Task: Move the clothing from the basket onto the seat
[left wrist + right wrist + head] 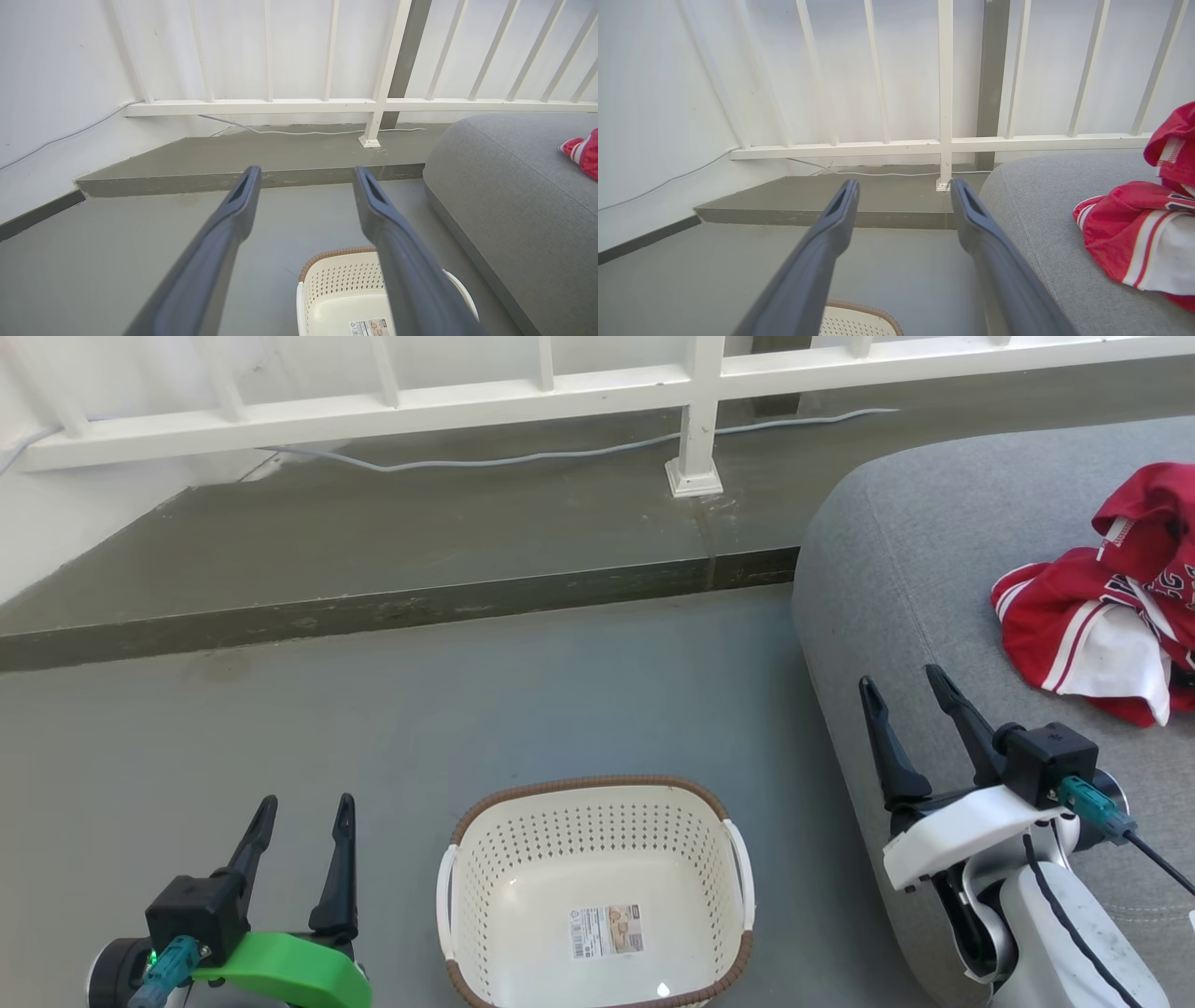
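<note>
The clothing (1102, 625) lies in a crumpled red heap on the seat (915, 541), with white stripes and a white panel showing among the folds. The heap sits toward the right edge of the head view, which cuts off part of it. The seat is a broad grey cushion with a rounded corner, and the fabric rests well in from that corner.

The basket (588, 831) stands upright on the grey floor (467, 691), to the left of the seat and apart from it. Its perforated cream walls and brown rim are in plain sight, and a paper label (607, 931) lies flat on its base.

The right gripper (901, 677) hangs over the near edge of the seat, between the basket and the clothing and apart from both. Its fingers (887, 747) are spread wide and hold nothing. In the right wrist view the red fabric lies off to the right of them.

The left gripper (309, 800) hovers low to the left of the basket and near it. Its fingers (336, 868) also stand wide apart with nothing between them.

Beyond the basket the floor rises to a concrete step (420, 541). A white railing (467, 397) stands on the step, and a pale cable (523, 457) runs along it at the railing's foot.
</note>
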Tool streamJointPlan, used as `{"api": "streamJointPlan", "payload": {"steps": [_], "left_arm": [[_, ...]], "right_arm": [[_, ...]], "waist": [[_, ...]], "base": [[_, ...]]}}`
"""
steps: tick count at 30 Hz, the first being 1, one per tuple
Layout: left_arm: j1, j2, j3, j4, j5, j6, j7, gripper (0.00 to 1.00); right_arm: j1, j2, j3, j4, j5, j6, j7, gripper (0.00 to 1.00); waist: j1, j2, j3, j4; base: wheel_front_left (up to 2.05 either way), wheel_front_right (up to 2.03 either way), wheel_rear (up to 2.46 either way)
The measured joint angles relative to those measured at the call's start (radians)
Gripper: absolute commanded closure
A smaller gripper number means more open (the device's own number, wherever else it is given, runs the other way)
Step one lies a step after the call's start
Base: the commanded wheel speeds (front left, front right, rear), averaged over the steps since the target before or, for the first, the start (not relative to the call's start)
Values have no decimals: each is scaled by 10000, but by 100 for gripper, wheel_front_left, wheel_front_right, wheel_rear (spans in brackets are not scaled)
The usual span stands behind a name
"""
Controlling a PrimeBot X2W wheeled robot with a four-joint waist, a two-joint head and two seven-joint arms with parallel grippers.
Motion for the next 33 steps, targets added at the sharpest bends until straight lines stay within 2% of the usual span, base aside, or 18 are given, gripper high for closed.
{"api": "streamJointPlan", "payload": {"steps": [29,30,33], "left_arm": [[159,-140,13,48,35,40,12,0],[159,-151,13,48,35,40,12,100],[177,-303,-61,353,33,40,19,100]], "right_arm": [[430,-63,-58,-690,23,-159,359,0],[443,-67,-58,-704,23,-159,366,100],[602,0,-4,-435,23,-155,362,100]], "waist": [[0,0,-246,2],[1,0,-247,8],[0,0,-248,11]], "base": [[0,0,0],[0,0,0],[0,0,0]]}}
